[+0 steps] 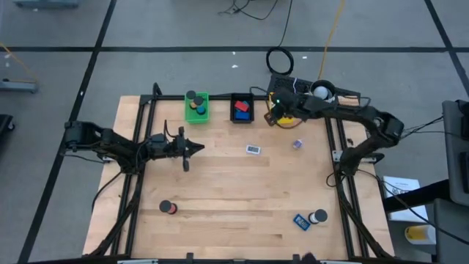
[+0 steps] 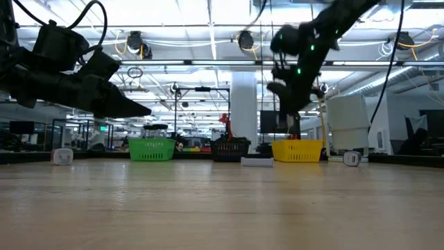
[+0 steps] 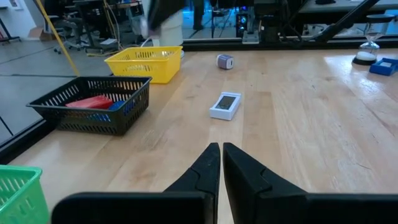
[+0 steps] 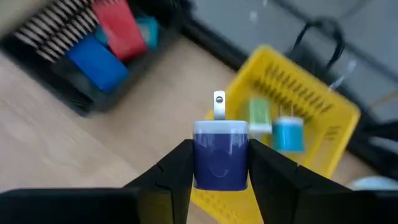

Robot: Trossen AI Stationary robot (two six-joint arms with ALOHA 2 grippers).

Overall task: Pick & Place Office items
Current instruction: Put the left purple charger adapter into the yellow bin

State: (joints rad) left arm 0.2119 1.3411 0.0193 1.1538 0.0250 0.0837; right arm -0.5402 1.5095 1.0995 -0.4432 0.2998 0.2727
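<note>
Your right wrist view alone shows the right gripper (image 4: 219, 163) grasping a blue plug (image 4: 219, 154) above the yellow tray (image 4: 323, 112); the left gripper (image 3: 220, 163) hovers clenched, holding nothing.

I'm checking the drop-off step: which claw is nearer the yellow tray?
The right claw. It hangs right at the yellow tray, gripping a blue plug. The left claw is shut and empty, well off to the tray's left, in front of the green tray.
</note>
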